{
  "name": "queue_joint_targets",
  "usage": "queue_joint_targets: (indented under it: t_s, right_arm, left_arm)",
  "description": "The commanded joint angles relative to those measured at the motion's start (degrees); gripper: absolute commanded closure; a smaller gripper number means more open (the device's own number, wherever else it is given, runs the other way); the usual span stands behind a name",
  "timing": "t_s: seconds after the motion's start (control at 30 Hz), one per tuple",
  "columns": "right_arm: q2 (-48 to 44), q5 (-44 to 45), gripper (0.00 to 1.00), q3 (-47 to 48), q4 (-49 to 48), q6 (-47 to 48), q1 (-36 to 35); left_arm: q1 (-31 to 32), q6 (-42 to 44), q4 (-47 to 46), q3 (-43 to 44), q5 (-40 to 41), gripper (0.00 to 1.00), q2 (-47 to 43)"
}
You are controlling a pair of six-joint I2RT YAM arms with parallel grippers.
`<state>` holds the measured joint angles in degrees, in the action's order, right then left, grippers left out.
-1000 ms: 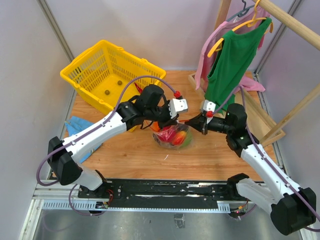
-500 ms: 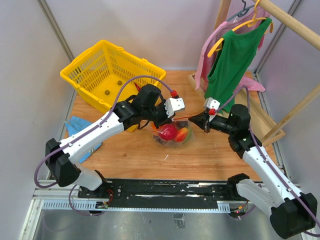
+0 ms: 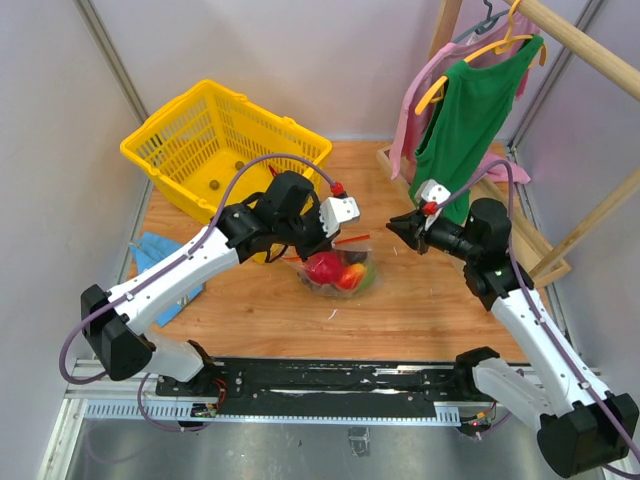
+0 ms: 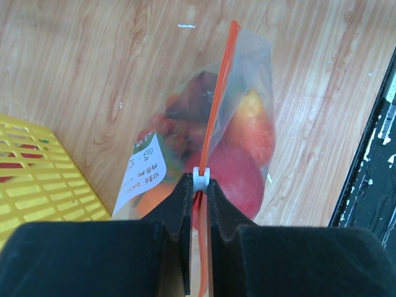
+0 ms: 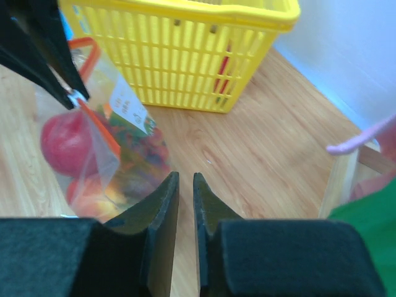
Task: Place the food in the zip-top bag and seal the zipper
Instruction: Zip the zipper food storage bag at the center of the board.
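Sealing state: you have the zipper (image 4: 218, 99) in hand. Ahead of the fingers it runs as one thin orange line, so I judge that part closed. The part between and behind the fingers is still in view.
zip-top bag (image 4: 252, 62): it sits around the middle of the table (image 3: 430, 300), with the mouth edge turned up.
food: it is all inside the bag. You can see the red round fruit (image 4: 234, 178) pressed against the film; the other pieces are blurred.
left gripper (image 4: 199, 189): pressed together on the zipper, just at the white tab (image 4: 201, 177).
right gripper (image 5: 183, 178): fingers almost touching with nothing between them; it hangs apart from the bag, toward the right edge.
handling: the film is thin, soft and probably slippery, and the toy food should make the bag sag and swing if you lift it. It looks light to me.
where to hold: take the strip or the tab, which are the stiffer parts, not the loose film or the white label (image 4: 145, 170).
yellow basket (image 3: 200, 130): it stands at the far left corner, just beside the bag, so keep your left elbow off it.
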<state>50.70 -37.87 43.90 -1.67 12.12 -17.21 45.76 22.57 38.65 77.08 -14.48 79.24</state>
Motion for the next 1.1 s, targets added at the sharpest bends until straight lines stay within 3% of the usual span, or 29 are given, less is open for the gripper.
queue_joint_targets:
  t_s: [0.0, 0.13, 0.43, 0.83, 0.97, 1.07]
  right_arm:
    - [2.1, -13.8, 0.72, 2.5, -0.5, 1.5, 1.3]
    - [3.5, -21.0, 0.52, 3.3, -1.0, 3.3, 0.5]
    - [10.3, -23.2, 0.47, 6.6, -2.4, 4.3, -4.3]
    - [19.0, -25.2, 0.63, 10.3, -2.6, 4.3, -6.9]
    - [19.3, -25.4, 0.78, 10.7, -0.2, 5.6, -6.9]
    - [19.0, -23.1, 0.98, 11.5, 2.4, 7.1, -6.9]
  left_arm:
    - [-0.3, -0.2, -1.8, 1.3, -1.9, 1.0, -0.4]
    - [-0.3, 0.5, -2.5, 2.6, -2.8, 1.0, 0.8]
    - [-0.3, 0.7, -3.8, 4.5, -6.6, 1.0, 2.1]
    - [-0.3, 0.4, -4.4, 4.4, -8.5, 1.0, 1.8]
    - [-0.3, 0.2, -4.6, 4.2, -8.5, 1.0, 1.8]
    - [-0.3, 0.2, -4.6, 4.2, -8.4, 1.0, 1.6]
